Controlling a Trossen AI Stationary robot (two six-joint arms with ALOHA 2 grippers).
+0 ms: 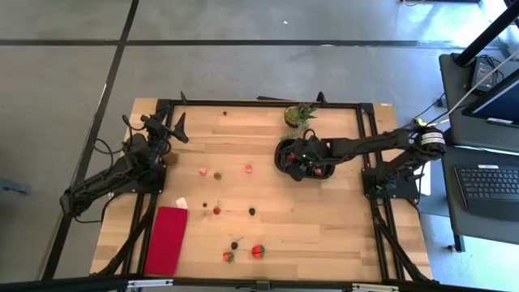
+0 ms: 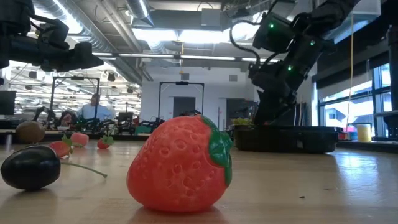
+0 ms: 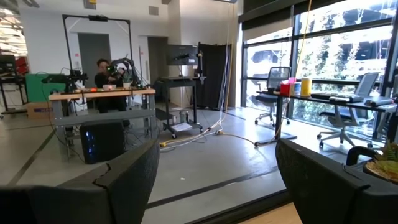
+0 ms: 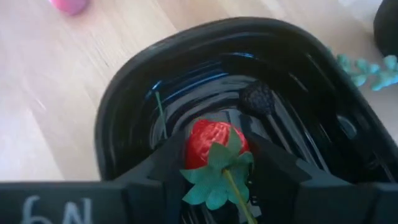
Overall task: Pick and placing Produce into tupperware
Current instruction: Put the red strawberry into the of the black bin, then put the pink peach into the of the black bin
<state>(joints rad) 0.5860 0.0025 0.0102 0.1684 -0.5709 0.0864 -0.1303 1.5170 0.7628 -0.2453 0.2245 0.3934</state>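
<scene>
Overhead and wrist views: strawberry held above the tupperware

Right gripper (image 4: 214,163) hangs over the black oval tupperware (image 4: 124,93), its jaws closed on a red strawberry (image 4: 210,142) with green top. A dark berry (image 4: 258,98) lies inside the container. Left gripper (image 1: 166,134) waits raised near the surface's (image 1: 324,227) left edge, jaws apart and holding nothing. Remaining produce lies scattered across the wood: a pink piece (image 1: 203,172), a red strawberry (image 1: 258,251) near the front edge, and what appears to be a small dark berry (image 1: 252,211). A red cloth (image 1: 166,240) lies at the front left; a potted plant (image 1: 298,114) stands just beside the tupperware.
</scene>
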